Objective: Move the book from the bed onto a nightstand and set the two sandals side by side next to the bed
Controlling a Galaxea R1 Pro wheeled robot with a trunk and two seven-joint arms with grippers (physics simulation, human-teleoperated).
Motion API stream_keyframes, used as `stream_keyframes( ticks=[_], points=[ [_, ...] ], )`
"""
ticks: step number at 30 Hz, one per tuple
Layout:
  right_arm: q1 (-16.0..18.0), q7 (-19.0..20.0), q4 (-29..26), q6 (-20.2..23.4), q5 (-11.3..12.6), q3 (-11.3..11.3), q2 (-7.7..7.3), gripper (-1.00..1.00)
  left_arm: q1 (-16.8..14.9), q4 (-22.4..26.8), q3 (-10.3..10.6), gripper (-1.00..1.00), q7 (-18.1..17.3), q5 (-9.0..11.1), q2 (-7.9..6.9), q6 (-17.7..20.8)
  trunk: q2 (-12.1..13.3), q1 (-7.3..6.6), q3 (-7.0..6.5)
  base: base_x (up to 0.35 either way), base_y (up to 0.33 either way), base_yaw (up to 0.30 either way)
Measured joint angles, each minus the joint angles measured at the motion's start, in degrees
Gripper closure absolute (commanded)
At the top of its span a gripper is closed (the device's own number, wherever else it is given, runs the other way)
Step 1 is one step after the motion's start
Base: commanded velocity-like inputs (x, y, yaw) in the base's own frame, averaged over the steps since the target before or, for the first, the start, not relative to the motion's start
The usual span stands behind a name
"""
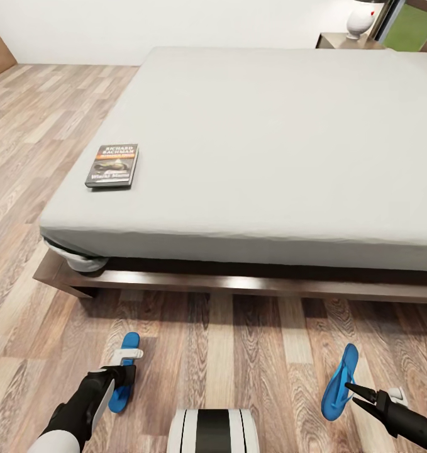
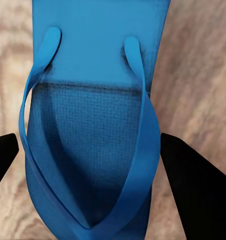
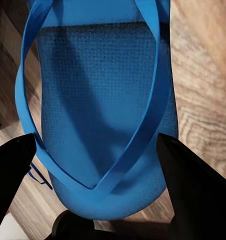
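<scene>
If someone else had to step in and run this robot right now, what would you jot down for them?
Left gripper: fingers closed on the left sandal, holding it off the floor.
Right gripper: fingers closed on the right sandal, which looks tilted on its edge.
Book: on the bed, near its left edge.
Done: both sandals picked up.
Left: set the sandals, now far apart, side by side beside the bed; move the book to a nightstand.

Bed: grey mattress, one book lying flat near its corner. Wood-plank floor: left sandal is held above it, beside the frame.
</scene>
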State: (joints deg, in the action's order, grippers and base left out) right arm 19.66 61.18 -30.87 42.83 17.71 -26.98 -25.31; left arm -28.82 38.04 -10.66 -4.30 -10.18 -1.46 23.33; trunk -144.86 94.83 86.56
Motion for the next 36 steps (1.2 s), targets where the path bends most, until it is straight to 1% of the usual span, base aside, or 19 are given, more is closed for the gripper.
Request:
stream_keyframes(
  ticks=[5,11,19,26,33,36],
  points=[
    [0.0,0.0,0.0,0.0,0.0,0.0,0.0,1.0,0.0,0.0,0.0,1.0,0.0,0.0,0.0,0.0,0.0,0.0,0.0,0.0,0.0,0.0],
    [0.0,0.0,0.0,0.0,-0.1,0.0,0.0,1.0,0.0,0.0,0.0,1.0,0.0,0.0,-0.01,0.0,-0.1,0.16,1.32,0.0,0.0,0.0],
    [0.0,0.0,0.0,0.0,0.0,0.0,0.0,1.0,0.0,0.0,-0.1,1.0,0.0,0.0,-0.03,0.0,-0.1,0.15,1.33,0.0,0.0,0.0],
    [0.0,0.0,0.0,0.0,-0.1,0.0,-0.01,1.0,0.0,0.0,-0.1,1.0,0.0,0.0,-0.04,0.1,-0.2,0.34,2.88,0.0,0.0,0.0],
    [0.0,0.0,0.0,0.0,0.0,0.0,-0.02,1.0,0.0,0.0,-0.1,1.0,0.0,-0.1,-0.02,0.0,-0.2,0.33,2.88,0.004,0.001,0.0],
    [0.0,0.0,0.0,0.0,0.0,0.0,0.0,1.0,0.0,0.0,-0.1,1.0,0.0,-0.1,-0.06,0.1,-0.2,0.31,2.88,0.179,0.131,0.0]
  ],
)
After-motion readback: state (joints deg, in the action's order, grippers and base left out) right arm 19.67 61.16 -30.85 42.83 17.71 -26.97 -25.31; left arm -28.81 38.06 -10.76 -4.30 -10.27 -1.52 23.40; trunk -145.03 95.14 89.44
